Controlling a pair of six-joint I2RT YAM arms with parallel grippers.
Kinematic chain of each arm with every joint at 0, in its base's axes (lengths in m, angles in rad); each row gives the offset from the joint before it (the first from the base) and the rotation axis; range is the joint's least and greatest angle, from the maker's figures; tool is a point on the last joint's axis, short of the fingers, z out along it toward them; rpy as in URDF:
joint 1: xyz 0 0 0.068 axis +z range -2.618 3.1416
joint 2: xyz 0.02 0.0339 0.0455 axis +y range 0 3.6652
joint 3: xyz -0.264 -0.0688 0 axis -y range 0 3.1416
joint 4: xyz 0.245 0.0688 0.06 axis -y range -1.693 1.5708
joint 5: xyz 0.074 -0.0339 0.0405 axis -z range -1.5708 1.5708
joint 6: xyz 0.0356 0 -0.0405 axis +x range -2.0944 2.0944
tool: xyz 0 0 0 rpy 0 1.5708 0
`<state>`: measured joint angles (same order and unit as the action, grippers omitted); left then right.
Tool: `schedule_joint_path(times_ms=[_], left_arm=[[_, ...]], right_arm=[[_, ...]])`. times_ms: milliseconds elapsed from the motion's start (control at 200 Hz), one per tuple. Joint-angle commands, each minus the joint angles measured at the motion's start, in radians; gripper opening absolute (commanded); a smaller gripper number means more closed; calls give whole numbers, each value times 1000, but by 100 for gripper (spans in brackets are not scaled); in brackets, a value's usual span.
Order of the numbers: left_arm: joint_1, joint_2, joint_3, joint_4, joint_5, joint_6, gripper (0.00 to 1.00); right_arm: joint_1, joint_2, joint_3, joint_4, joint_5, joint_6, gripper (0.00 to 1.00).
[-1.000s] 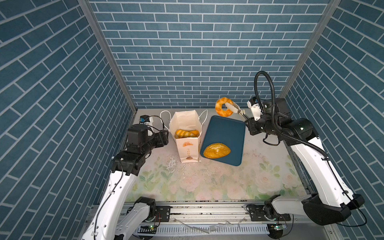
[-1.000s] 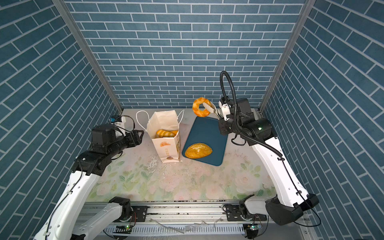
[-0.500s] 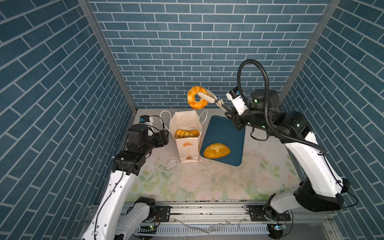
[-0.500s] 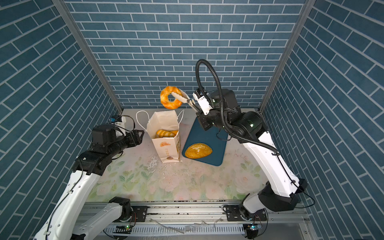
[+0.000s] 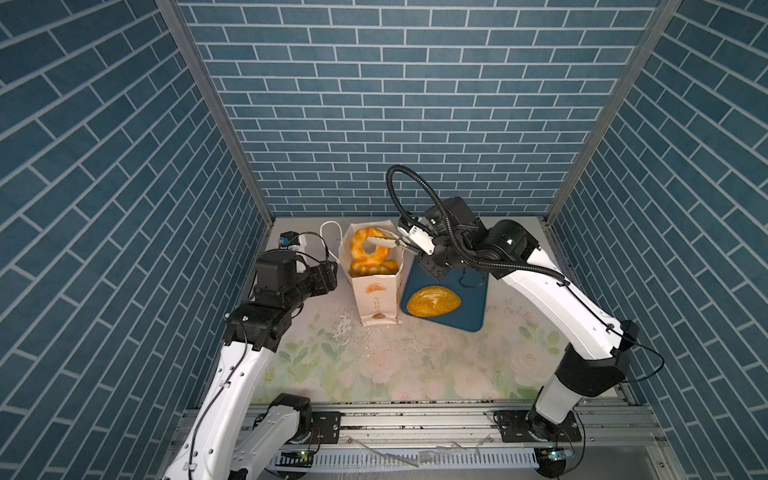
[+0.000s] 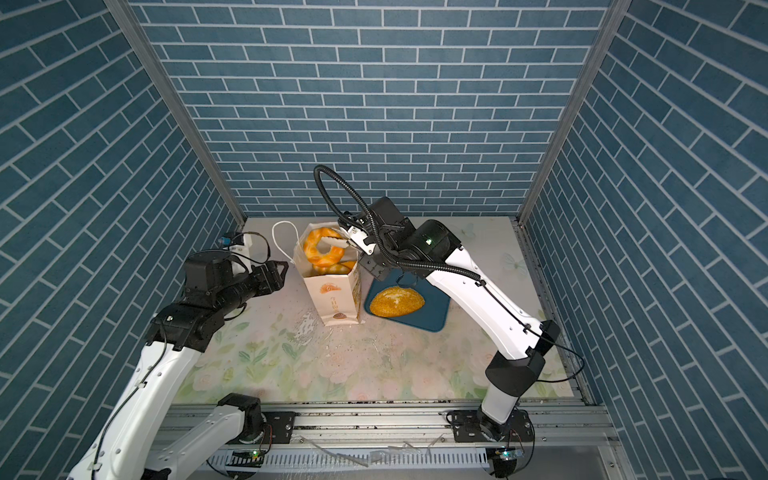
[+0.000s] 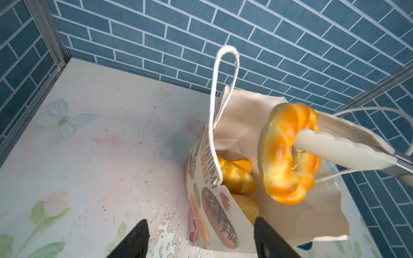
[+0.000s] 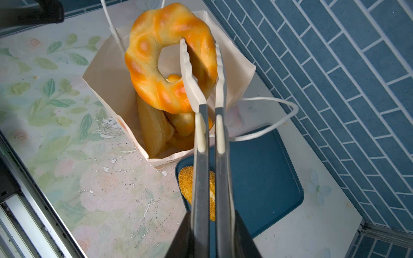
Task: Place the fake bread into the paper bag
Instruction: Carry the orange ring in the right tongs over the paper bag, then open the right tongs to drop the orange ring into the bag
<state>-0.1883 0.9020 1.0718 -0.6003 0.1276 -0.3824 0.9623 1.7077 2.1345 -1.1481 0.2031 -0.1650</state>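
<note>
The cream paper bag (image 5: 376,299) (image 6: 332,299) stands upright and open, with several golden rolls (image 7: 234,176) inside. My right gripper (image 5: 409,243) (image 8: 212,223) is shut on cream-tipped metal tongs (image 8: 201,89) (image 7: 335,149). The tongs pinch a twisted ring pastry (image 5: 365,249) (image 6: 320,249) (image 8: 152,67) that hangs at the bag's mouth, above the rolls. A large oval loaf (image 5: 433,301) (image 6: 397,301) lies on the dark blue tray (image 5: 469,307). My left gripper (image 5: 332,276) (image 7: 201,223) is open and holds nothing. It sits just left of the bag, apart from it.
The tray (image 6: 432,316) lies directly right of the bag, almost touching it. White cord handles (image 7: 223,89) (image 8: 279,120) stick out from the bag on both sides. Blue brick walls close in the floral tabletop (image 5: 374,365) at the back and both sides.
My right arm has swung the ring on the tongs leftward from above the tray's far edge, then lowered it to the bag's mouth. The left arm has not moved.
</note>
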Motion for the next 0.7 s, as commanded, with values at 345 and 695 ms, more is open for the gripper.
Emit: schedule_joint_path(times_ms=[345, 695], left_arm=[[-2, -8, 0, -12, -5, 16, 76], [-1, -12, 6, -18, 10, 6, 76]], right_arm=[[21, -2, 45, 4, 58, -33, 34], [22, -38, 118, 23, 92, -27, 38]])
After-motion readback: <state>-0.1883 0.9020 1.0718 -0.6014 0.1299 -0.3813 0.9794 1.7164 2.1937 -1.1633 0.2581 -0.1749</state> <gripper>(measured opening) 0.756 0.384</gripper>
